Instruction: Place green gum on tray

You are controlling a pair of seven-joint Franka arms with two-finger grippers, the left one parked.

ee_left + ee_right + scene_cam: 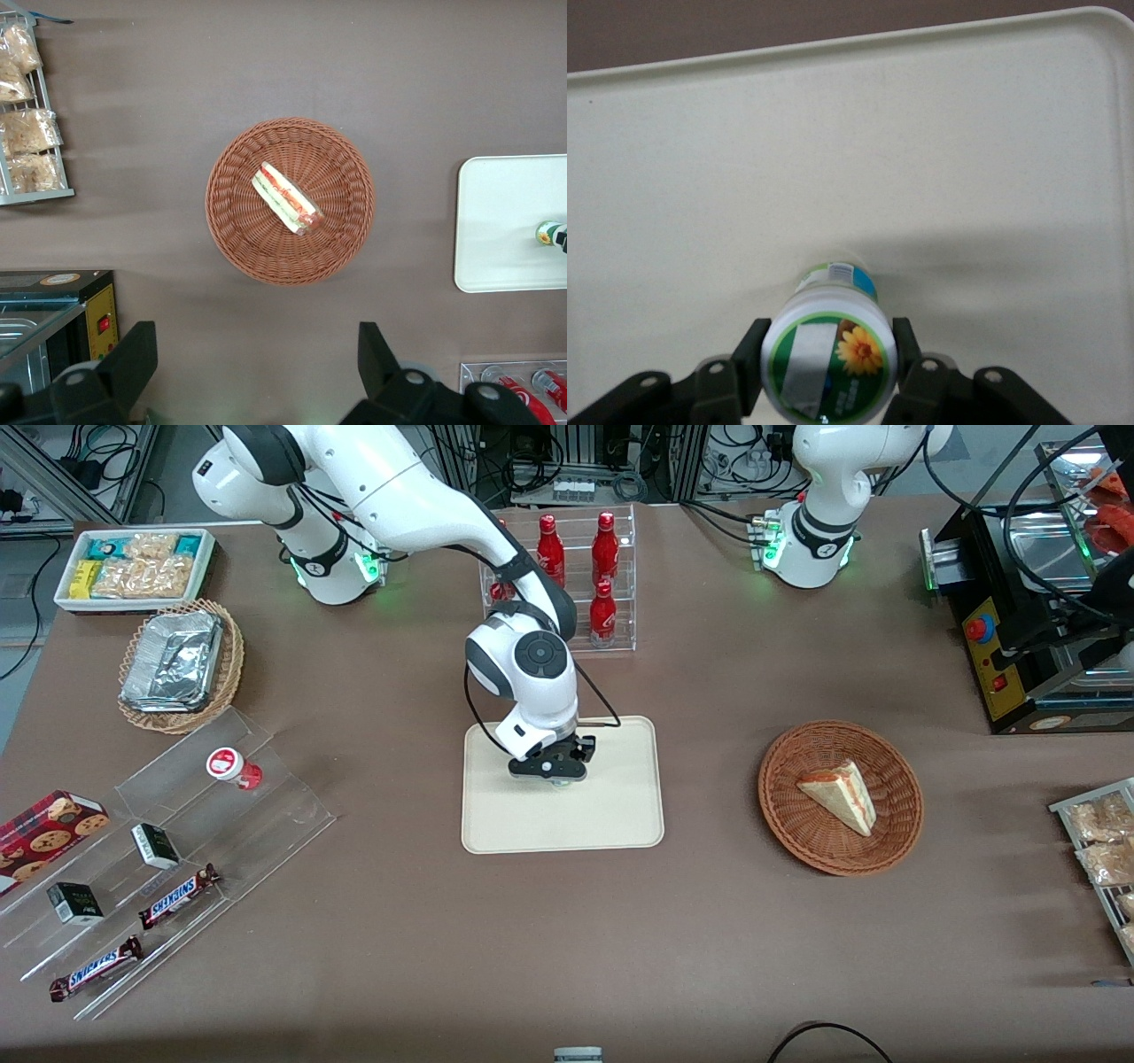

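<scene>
The green gum [829,361], a small white bottle with a green-rimmed lid and a flower on it, stands upright between my right gripper's fingers [751,365]. My right gripper [551,769] is low over the middle of the cream-beige tray [620,815], shut on the bottle's lid. The bottle's base reaches the tray [966,159] or sits just above it; I cannot tell which. From the front only a sliver of the gum [561,783] shows under the gripper. The left wrist view shows the gum [551,234] on the tray [500,221].
A red-lidded bottle [232,767] stands on a clear stepped shelf with Snickers bars [177,896] at the working arm's end. A clear rack of red cola bottles [576,576] stands farther from the camera than the tray. A wicker basket with a sandwich [840,795] lies toward the parked arm.
</scene>
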